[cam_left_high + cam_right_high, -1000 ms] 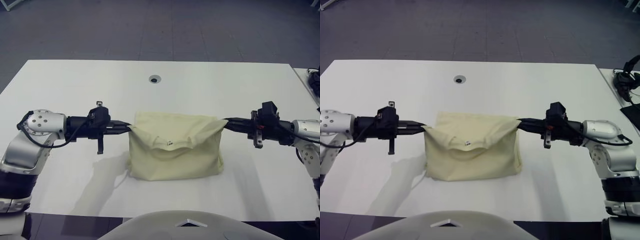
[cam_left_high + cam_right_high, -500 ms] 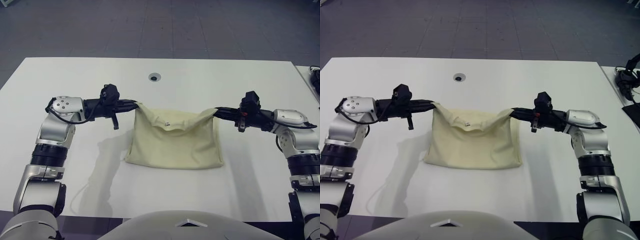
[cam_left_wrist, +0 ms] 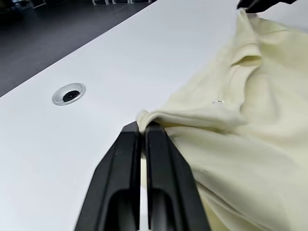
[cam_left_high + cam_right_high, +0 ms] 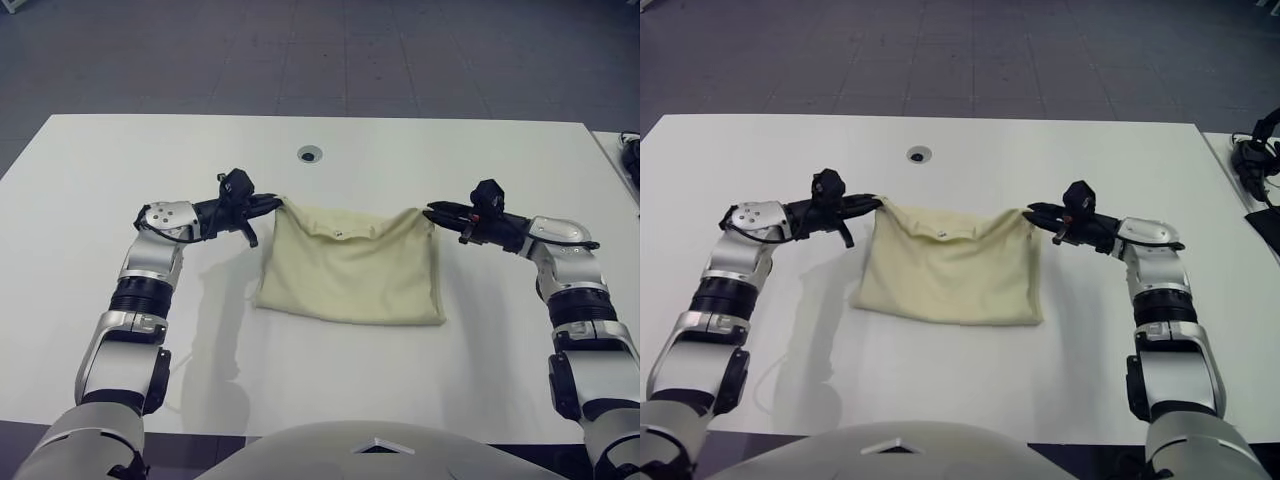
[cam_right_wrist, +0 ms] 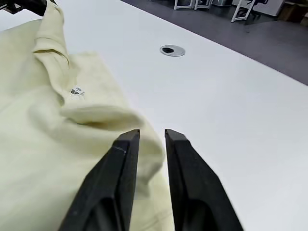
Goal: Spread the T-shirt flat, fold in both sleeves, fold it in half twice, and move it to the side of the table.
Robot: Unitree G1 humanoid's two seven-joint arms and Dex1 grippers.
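Both arms have swung the folded T-shirt [image 4: 350, 268] away from the robot, so it's lying mid-table [image 4: 320, 380] now. Left gripper [image 4: 276, 202] is pinched on one far corner, right gripper [image 4: 432, 212] has its fingers apart at the other. The tiny white collar tag [image 5: 76, 90] is unreadable.

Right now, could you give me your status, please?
Left tool shut on T-shirt far corner. Right tool open at the other far corner. T-shirt folded; cable port apart, beyond it.
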